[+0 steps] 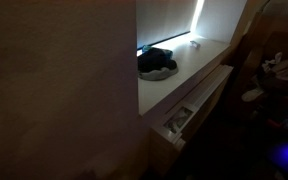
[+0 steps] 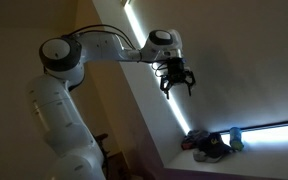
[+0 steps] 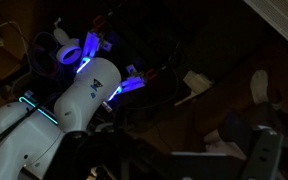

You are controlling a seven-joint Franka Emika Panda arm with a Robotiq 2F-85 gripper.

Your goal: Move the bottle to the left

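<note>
The bottle (image 1: 194, 43) is a tiny pale speck on the white window ledge (image 1: 199, 62), close to the bright window strip. It also shows in an exterior view (image 2: 236, 138) as a small pale shape beside the dark heap. My gripper (image 2: 176, 86) hangs in mid-air well above the ledge, far from the bottle. Its fingers are spread and hold nothing. The wrist view shows neither the bottle nor the ledge, and parts of the jaws show as dark shapes along the bottom there.
A dark rounded black-and-grey heap (image 1: 156, 63) lies on the ledge beside the bottle; it also shows in an exterior view (image 2: 209, 147). A wall (image 1: 64, 80) borders the ledge. The wrist view shows the robot's white base (image 3: 79, 100) and dim clutter.
</note>
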